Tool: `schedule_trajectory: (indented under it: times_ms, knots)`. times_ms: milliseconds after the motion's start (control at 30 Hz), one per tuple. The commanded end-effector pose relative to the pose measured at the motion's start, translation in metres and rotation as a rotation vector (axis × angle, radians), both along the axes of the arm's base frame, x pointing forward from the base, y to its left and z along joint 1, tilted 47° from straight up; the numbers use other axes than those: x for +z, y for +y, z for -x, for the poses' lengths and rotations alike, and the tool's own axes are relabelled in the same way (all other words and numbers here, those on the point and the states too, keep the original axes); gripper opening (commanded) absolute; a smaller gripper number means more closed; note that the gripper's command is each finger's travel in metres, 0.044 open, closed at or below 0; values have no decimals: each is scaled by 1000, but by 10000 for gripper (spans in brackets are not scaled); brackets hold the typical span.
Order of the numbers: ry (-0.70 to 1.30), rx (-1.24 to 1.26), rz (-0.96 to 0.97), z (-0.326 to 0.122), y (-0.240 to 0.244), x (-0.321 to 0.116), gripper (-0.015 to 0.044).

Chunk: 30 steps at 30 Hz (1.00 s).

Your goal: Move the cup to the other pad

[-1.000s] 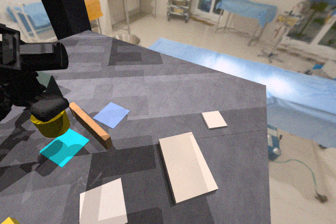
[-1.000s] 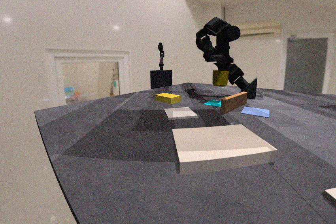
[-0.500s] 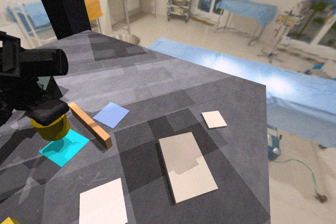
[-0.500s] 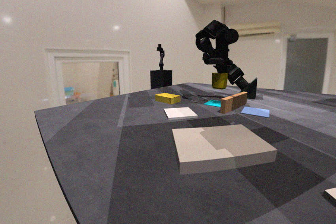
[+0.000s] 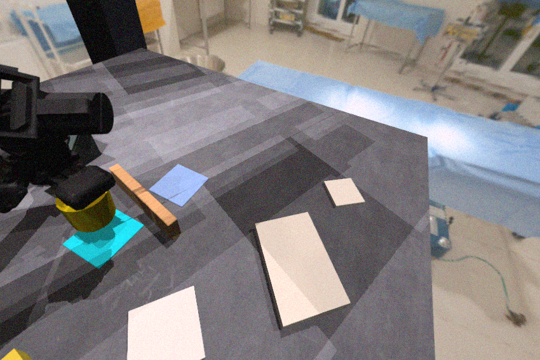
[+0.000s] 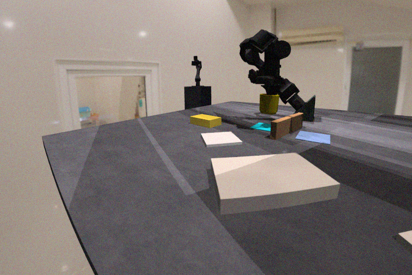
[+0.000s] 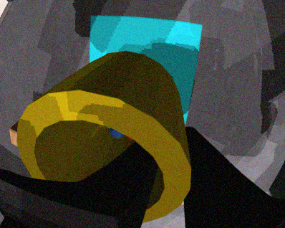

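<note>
Above the cyan pad's point(image 5: 101, 245) point(image 6: 261, 126) point(image 7: 145, 32) eleven-o'clock side in the top view, the yellow cup point(image 5: 92, 218) point(image 6: 269, 105) point(image 7: 134, 74) is hanging nearly upright, its base clear of the table point(image 5: 216, 256) point(image 6: 137, 186) point(image 7: 238, 120). The gripper point(image 5: 85, 193) point(image 6: 271, 91) point(image 7: 173, 133) is pinching the cup's wall, its fingers standing nearly closed, one reaching inside the rim and one staying outside. A blue marble point(image 7: 117, 133) and a bit of red are showing inside. At two o'clock from the cyan pad, the blue pad point(image 5: 180, 185) point(image 6: 313, 137) is lying bare, with the wooden bar point(image 5: 143, 197) point(image 6: 281, 128) point(image 7: 13, 136) standing between the two. Transport is apparently finishing, the cyan pad presumably serving as the goal. The next move is calling for a small centring shift towards five o'clock, then a slow, level descent; the fingers should be opening only once the base is resting flat, since tilting or dropping would be risking a spill.
</note>
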<state>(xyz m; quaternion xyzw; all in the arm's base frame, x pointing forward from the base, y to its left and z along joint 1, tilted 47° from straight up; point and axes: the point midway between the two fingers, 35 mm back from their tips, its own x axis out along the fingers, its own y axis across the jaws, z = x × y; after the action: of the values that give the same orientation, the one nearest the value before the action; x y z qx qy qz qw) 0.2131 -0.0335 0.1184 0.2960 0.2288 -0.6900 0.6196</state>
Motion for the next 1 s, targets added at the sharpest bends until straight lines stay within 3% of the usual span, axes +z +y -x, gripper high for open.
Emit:
schedule_trajectory:
  times_ms: [0,967]
  knots:
    - [3,2,5,1,-4,-3,0]
    - [2,2,6,4,-30,-26,0]
